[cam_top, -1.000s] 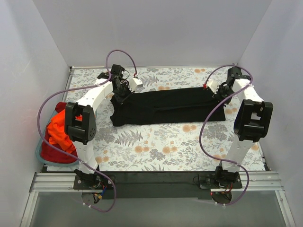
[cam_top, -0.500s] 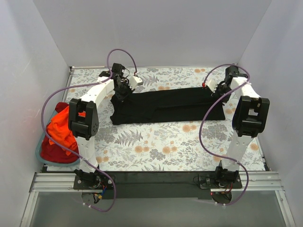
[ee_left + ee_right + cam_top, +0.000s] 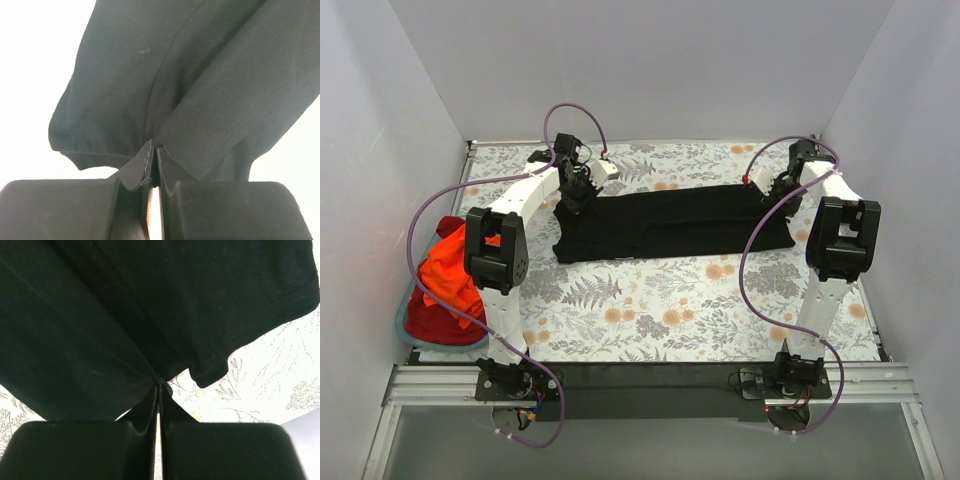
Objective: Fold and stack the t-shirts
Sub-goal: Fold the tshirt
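Top external: left tool (image 3: 577,196) and right tool (image 3: 778,196) pinch opposite end edges of black t-shirt (image 3: 670,222).

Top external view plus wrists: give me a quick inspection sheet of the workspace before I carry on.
Surface: floral tablecloth, flat.
Job's things: black t-shirt stretched out in a long band at the far side; orange-red t-shirts heaped in teal basket, left.
Clutter: nothing seen.
Grippers: left gripper and right gripper each shut on an end of the black t-shirt.
Cables: purple cables, in slack loops.
Surroundings: white walls.
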